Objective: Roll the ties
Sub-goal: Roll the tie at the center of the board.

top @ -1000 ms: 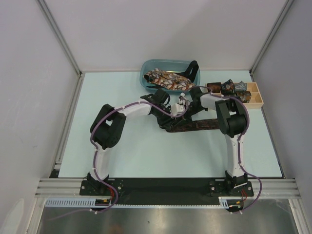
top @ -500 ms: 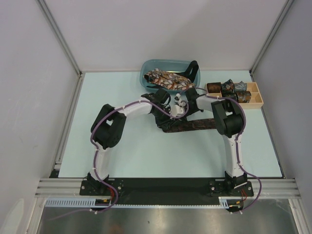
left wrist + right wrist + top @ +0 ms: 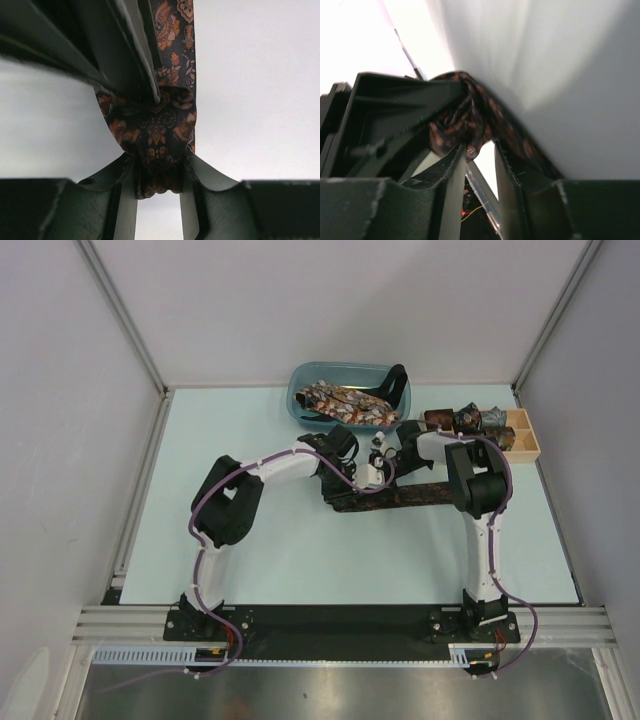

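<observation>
Holding the bunched end of the brown tie [image 3: 159,131], the left gripper [image 3: 157,167] squeezes it tight. The right gripper [image 3: 477,150] sits just beside it, fingers apart, holding nothing. The tie's long part lies sideways across the table [image 3: 300,560].

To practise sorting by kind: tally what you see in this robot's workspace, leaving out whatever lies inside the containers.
Robot arms (left, right): 2
Blue tub: 1
Wooden tray: 1
Laid-out tie: 1
Total: 5
</observation>
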`<state>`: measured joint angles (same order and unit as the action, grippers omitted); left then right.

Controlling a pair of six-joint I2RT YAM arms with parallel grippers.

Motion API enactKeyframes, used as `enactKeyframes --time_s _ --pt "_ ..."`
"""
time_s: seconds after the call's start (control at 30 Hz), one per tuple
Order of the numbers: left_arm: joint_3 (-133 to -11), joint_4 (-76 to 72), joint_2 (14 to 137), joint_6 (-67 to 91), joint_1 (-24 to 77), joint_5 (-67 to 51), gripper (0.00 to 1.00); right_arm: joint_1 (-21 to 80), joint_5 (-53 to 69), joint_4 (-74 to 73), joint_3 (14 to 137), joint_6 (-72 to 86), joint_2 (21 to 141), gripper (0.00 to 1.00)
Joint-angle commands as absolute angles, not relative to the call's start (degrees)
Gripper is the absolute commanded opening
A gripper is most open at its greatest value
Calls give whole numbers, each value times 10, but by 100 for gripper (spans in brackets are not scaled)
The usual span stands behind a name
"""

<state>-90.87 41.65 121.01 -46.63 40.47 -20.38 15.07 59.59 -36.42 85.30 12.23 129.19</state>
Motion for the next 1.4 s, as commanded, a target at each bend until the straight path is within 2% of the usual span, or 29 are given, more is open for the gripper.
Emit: enactKeyframes --time_s 0.0,0.27,0.57,0.67,0.7,0.77,0.8,0.83,0.87,0.9,0.97,1.0,1.1,1.37 --pt "-896 474 1241 -479 407 -189 25 142 635 -418 867 83 1243 37" --pt "-911 474 1247 -475 401 -200 26 149 657 -398 853 105 1220 48" --pt "-915 472 1237 -468 389 -235 27 174 619 -346 859 135 1267 45" --pt "-913 468 1230 -467 385 -247 28 179 606 -333 857 136 1272 38" --pt "-912 466 1229 -465 383 -249 29 181 600 -336 858 134 1274 26" --pt "-909 464 1225 -466 381 -253 31 180 581 -347 856 123 1276 15" --pt "-908 461 1223 -463 379 -254 35 179 574 -354 856 115 1278 4" --pt "-905 460 1218 -461 376 -263 37 178 569 -359 855 110 1281 0" --pt "-904 458 1215 -461 371 -267 41 176 556 -372 856 103 1281 0" --pt "-904 452 1211 -454 367 -271 51 171 549 -375 854 94 1282 0" --pt "-904 447 1196 -447 353 -298 60 166 533 -384 852 87 1283 0" --pt "-902 433 1187 -436 348 -310 68 161 527 -385 850 82 1285 0" --pt "-886 397 1151 -417 330 -344 79 154 503 -394 847 73 1286 0" --pt "-837 300 1096 -378 336 -359 89 144 449 -404 850 71 1291 0"
